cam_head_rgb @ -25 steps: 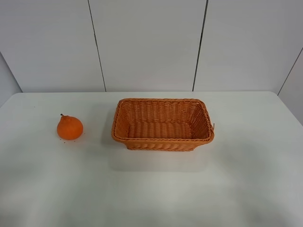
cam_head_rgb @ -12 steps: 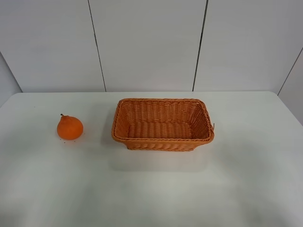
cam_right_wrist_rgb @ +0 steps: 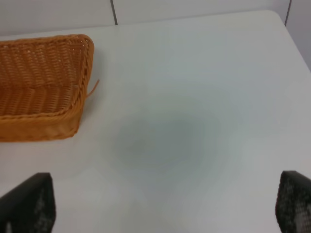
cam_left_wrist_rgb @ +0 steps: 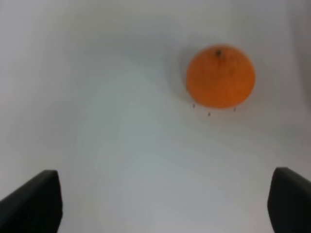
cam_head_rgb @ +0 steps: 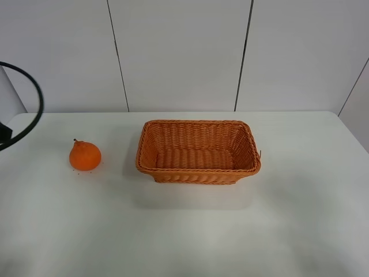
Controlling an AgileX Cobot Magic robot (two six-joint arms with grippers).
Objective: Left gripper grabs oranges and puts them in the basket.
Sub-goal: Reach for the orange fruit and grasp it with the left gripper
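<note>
Left wrist view, my left hand spread wide, empty, orange ahead on desk, basket well apart, right hand likewise.

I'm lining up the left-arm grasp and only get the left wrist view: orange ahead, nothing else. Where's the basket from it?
Observer: In the high view the wicker basket sits to the right of the orange, apart from it.
Operator: Anything in it?
Observer: No, only its bare woven floor shows.
Operator: What about the other side?
Observer: The right gripper is open and holds nothing, by its wrist view.
</note>
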